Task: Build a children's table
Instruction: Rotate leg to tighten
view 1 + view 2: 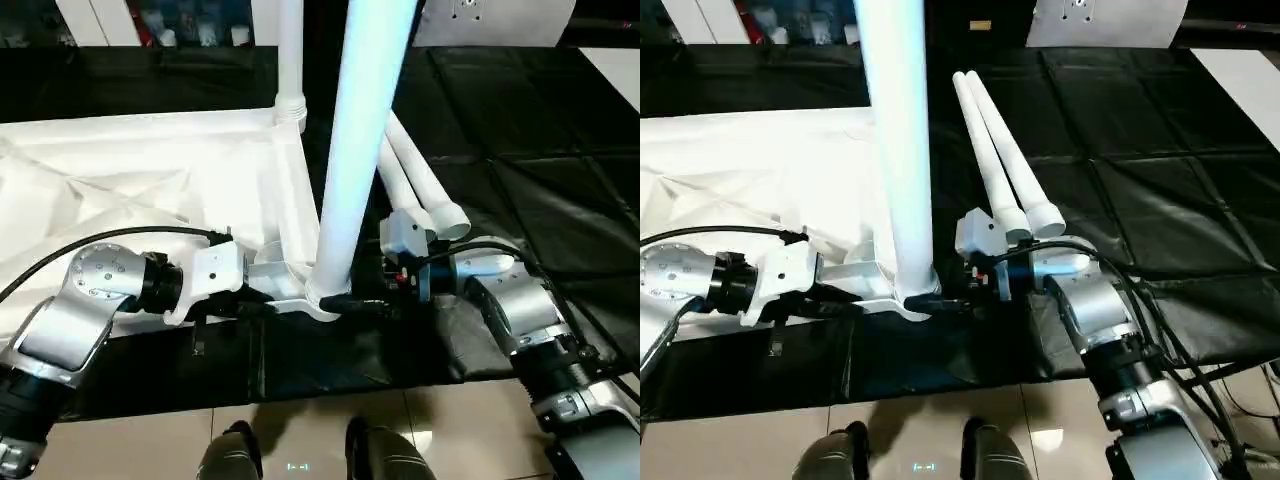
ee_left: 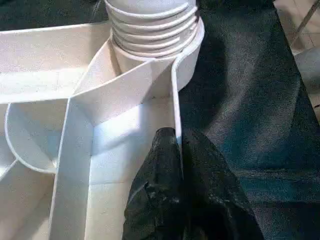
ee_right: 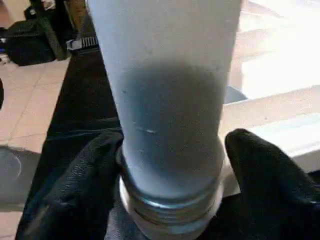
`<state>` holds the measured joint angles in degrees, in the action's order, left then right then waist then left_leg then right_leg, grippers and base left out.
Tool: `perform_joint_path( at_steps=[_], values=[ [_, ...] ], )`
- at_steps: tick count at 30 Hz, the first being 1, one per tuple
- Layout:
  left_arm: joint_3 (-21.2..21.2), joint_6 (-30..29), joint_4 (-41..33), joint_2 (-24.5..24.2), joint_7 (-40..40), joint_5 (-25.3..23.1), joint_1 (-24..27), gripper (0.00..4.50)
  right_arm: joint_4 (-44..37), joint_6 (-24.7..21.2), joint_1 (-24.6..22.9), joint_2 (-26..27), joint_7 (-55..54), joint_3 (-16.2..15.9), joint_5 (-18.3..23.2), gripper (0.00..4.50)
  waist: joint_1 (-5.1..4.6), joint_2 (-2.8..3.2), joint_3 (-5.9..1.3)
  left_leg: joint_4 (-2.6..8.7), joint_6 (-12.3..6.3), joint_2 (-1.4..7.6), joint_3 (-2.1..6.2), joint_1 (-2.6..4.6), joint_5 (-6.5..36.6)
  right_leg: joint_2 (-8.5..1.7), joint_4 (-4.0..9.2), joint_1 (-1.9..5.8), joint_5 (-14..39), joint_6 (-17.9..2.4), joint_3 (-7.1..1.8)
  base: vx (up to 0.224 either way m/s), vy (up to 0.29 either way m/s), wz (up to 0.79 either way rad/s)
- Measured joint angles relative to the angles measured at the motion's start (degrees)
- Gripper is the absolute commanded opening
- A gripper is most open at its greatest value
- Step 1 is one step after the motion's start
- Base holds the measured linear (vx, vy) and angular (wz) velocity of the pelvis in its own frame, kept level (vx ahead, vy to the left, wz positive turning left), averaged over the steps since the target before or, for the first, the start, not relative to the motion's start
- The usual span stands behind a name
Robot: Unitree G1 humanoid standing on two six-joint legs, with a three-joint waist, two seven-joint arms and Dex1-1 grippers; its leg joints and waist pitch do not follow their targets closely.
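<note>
The white tabletop (image 1: 130, 170) lies upside down on a black mat, ribs facing up. One white leg (image 1: 290, 50) stands in its far right corner socket. A second leg (image 1: 355, 150) stands upright in the near right corner socket, its threaded base (image 2: 150, 25) partly screwed in. My left gripper (image 2: 175, 137) is shut on the tabletop's rim wall just beside that socket. My right gripper (image 3: 172, 145) is open around the near leg's base. One of its fingers (image 3: 95, 170) lies against the leg and the other sits just off it. Two loose legs (image 1: 1010, 150) lie side by side on the mat.
The black mat (image 1: 520, 180) stretches to the right and behind the tabletop. Beige tile floor (image 1: 450, 430) runs along the near edge, with my feet (image 1: 235, 455) on it. White furniture (image 1: 1110, 20) stands at the back.
</note>
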<state>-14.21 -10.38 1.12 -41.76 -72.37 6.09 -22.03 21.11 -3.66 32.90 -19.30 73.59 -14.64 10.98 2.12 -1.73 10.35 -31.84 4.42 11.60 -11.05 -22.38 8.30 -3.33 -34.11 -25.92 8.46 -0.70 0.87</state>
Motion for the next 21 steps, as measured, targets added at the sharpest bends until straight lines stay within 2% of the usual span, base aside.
perform_joint_path(
  at_steps=[6, 10, 14, 17, 21],
  values=[
    [-0.12, 0.85, 0.93, -0.02, -0.74, 0.35, -0.39, 0.00, 0.56, 0.26, 0.04, 0.03, 0.90, -0.49, 0.03, 2.89, 0.11, 0.00, 0.00, 0.00, 0.00, 0.01, -0.07, 0.00, 0.00, -0.01, 0.01, 0.00, 0.00, 0.00, 0.00, 0.000, 0.000, 0.00],
    [-0.08, 1.12, 1.36, -0.01, -0.97, 0.54, -0.50, 0.00, 1.08, 0.12, 0.23, 0.23, 1.15, -0.46, 0.41, 2.78, 0.10, 0.00, 0.00, 0.00, 0.00, 0.02, -0.07, 0.01, 0.00, 0.00, 0.00, 0.00, 0.00, 0.00, 0.00, 0.000, 0.000, 0.00],
    [0.32, -1.16, 0.55, 0.35, -0.37, 1.00, -0.24, 0.00, -0.18, -1.21, -1.25, 0.90, 0.05, 0.44, 0.89, 2.76, 0.14, 0.00, 0.00, -0.01, 0.00, 0.03, -0.09, 0.01, 0.00, -0.01, 0.00, 0.00, 0.00, 0.00, -0.01, 0.000, 0.000, 0.00],
    [0.75, -4.06, -0.67, 1.41, 1.86, 0.91, 0.16, 0.00, -1.21, -2.61, -2.20, 2.02, -2.72, 1.01, 0.98, 2.75, 0.05, 0.01, 0.01, -0.03, 0.00, 0.03, -0.07, 0.06, -0.01, -0.01, 0.01, 0.01, -0.07, -0.11, -0.02, 0.000, 0.000, 0.00],
    [3.24, -13.36, -3.33, 6.36, 12.32, -2.33, 0.23, 0.00, -2.19, -7.01, -4.04, 9.08, -18.61, 5.31, -0.91, 2.75, -0.71, 0.08, 0.05, -0.06, 0.02, 0.08, -0.02, 0.29, -0.02, -0.01, 0.00, 0.06, 0.07, 0.12, -0.13, 0.000, 0.000, 0.00]
  ],
)
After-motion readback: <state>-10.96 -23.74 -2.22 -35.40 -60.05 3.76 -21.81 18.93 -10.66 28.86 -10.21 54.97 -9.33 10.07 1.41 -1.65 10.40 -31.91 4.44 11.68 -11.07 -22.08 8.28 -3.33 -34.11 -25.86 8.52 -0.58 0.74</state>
